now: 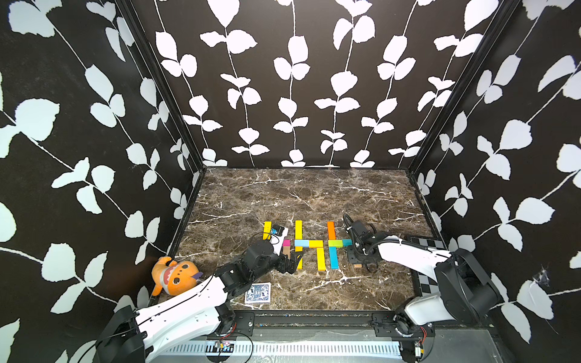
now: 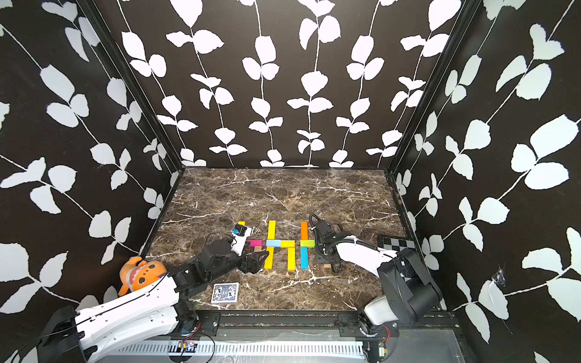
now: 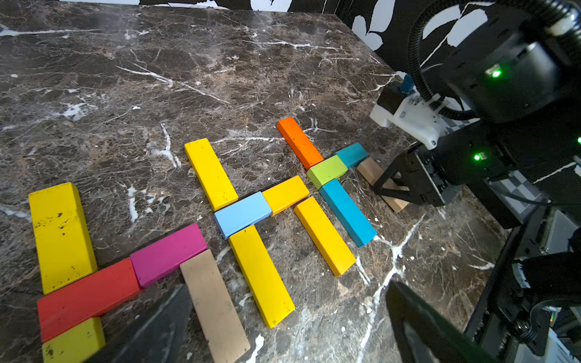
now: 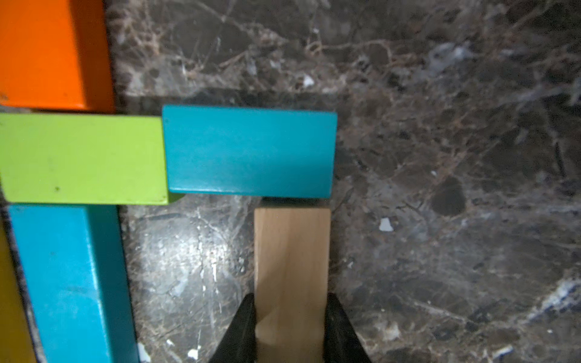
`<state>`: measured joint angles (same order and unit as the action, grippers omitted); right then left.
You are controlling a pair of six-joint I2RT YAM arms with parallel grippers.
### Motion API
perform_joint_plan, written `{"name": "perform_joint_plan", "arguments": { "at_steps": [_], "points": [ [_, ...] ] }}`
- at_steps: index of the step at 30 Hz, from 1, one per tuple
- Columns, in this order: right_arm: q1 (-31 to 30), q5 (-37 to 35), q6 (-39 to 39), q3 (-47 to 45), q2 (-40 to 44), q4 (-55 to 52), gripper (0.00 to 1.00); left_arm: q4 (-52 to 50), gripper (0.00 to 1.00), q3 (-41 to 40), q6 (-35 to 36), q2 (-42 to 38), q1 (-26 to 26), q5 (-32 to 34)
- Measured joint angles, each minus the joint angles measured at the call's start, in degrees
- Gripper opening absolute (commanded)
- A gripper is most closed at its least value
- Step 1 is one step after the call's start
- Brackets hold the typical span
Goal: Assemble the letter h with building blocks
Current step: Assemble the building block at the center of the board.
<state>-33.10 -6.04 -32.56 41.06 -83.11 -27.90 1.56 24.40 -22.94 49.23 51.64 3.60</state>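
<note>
The tan block (image 4: 291, 267) is held between the fingers of the right arm (image 4: 242, 330), which are closed on its two long sides. Its long axis runs straight away from these fingers toward the teal block (image 4: 248, 151), the outer end of the crossbar of the unfinished letter h (image 1: 334, 242). The far end lies just beside the teal block; whether they touch, or whether the tan block rests on the tabletop (image 4: 440, 125), cannot be told surely. The right arm is reached low, with the wrist bent down. The fingers of the left arm (image 3: 418, 320) are spread wide and empty.
</note>
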Motion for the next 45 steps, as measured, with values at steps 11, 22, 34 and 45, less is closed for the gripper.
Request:
{"name": "perform_joint_plan", "arguments": {
  "at_steps": [11, 22, 34, 45],
  "points": [
    [0.2, -0.2, 0.0, 0.0, -0.1, 0.3, 0.27, 0.1, 0.99, 0.0, 0.0, 0.5, 0.0, -0.1],
    [0.2, -0.2, 0.0, 0.0, -0.2, 0.3, 0.39, 0.2, 0.99, 0.0, 0.0, 0.7, 0.0, -0.2],
    [0.2, -0.3, 0.0, 0.0, 0.0, 0.2, 0.56, 0.1, 0.99, 0.1, 0.0, 0.7, 0.0, -0.2],
    [0.9, 0.2, 2.0, 5.1, 7.8, -0.4, 0.79, 0.1, 0.99, 0.7, 0.0, 0.3, 0.0, -0.6]
  ]
}}
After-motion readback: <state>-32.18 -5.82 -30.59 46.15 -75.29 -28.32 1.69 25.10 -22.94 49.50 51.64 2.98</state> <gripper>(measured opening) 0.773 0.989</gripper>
